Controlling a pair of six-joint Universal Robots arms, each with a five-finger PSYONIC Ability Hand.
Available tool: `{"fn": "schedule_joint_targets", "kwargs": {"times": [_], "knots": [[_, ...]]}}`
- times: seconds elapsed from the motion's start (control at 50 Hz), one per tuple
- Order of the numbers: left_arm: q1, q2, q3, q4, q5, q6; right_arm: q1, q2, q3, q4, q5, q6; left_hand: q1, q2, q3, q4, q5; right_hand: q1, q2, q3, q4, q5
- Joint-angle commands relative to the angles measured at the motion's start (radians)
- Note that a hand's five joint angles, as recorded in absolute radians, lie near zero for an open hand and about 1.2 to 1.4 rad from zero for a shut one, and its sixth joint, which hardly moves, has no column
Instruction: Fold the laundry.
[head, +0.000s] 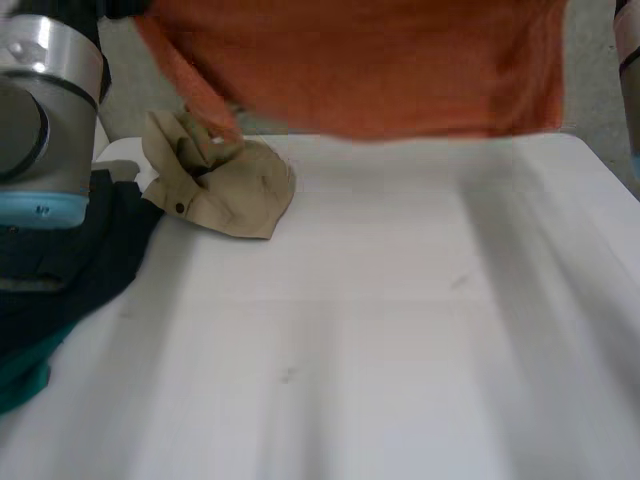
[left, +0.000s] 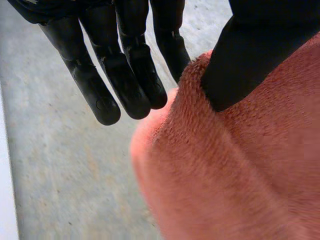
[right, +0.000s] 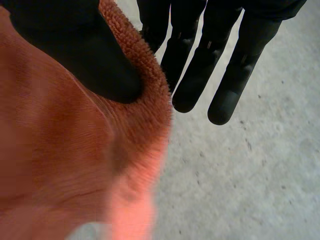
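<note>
Head view takes in the whole scene: an orange towel hangs spread wide across the far side, its lower edge just above the far edge of the white table, with one narrow strip of it trailing down at the left onto a crumpled tan garment at the table's far left. A dark garment lies heaped at the left edge, beside the left arm, and a bit of teal cloth shows at the near left corner. How the towel is held is told by the wrist views. In the left wrist view the left hand has its thumb pressed down on the towel's edge, near a corner, while its fingers hang slightly bent and apart beside the cloth, and the towel is pinched between thumb and fingers; grey floor lies beyond. In the right wrist view the right hand does the same at the towel's other end: thumb flat on the fuzzy edge, fingers slightly bent and apart beside it, the cloth nipped between them.
</note>
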Motion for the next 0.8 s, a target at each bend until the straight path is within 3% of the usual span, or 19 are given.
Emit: {"fn": "schedule_joint_targets", "kwargs": {"times": [0.02, 0.12, 0.26, 0.36, 0.44, 0.6, 0.8], "knots": [[-0.013, 0.024, -0.253, -0.086, 0.022, 0.008, -0.015, 0.009, 0.131, 0.161, -0.059, -0.001, 0.266, 0.197, 0.203, 0.194, 0.247, 0.302, 0.230, 0.208, 0.200, 0.196], [-0.012, 0.008, -0.462, -0.118, 0.013, 0.033, -0.031, 0.062, 0.259, 0.291, -0.094, -0.003, 0.266, 0.197, 0.203, 0.194, 0.247, 0.302, 0.230, 0.208, 0.200, 0.196], [-0.004, -0.026, -0.614, -0.233, 0.017, 0.092, -0.051, 0.148, 0.406, 0.345, -0.153, -0.015, 0.266, 0.197, 0.203, 0.194, 0.247, 0.302, 0.230, 0.208, 0.200, 0.196], [-0.007, -0.010, -0.622, -0.433, 0.037, 0.151, -0.058, 0.188, 0.457, 0.348, -0.162, -0.035, -0.563, -0.631, -0.626, -0.635, -0.582, 0.302, 0.230, 0.208, 0.200, 0.196], [-0.003, 0.044, -0.594, -0.547, 0.047, 0.189, -0.060, 0.174, 0.477, 0.342, -0.165, -0.026, -0.778, -0.847, -0.842, -0.850, -0.798, 0.302, 0.230, 0.208, 0.200, 0.196], [0.010, 0.069, -0.510, -0.523, 0.091, 0.214, -0.046, 0.137, 0.520, 0.314, -0.168, -0.014, -0.753, -0.821, -0.816, -0.824, -0.772, 0.302, 0.230, 0.208, 0.200, 0.196], [-0.024, -0.133, -0.328, -0.474, 0.091, 0.332, -0.049, 0.137, 0.540, 0.294, -0.167, -0.015, -0.612, -0.680, -0.675, -0.684, -0.631, 0.302, 0.230, 0.208, 0.200, 0.196]]}}
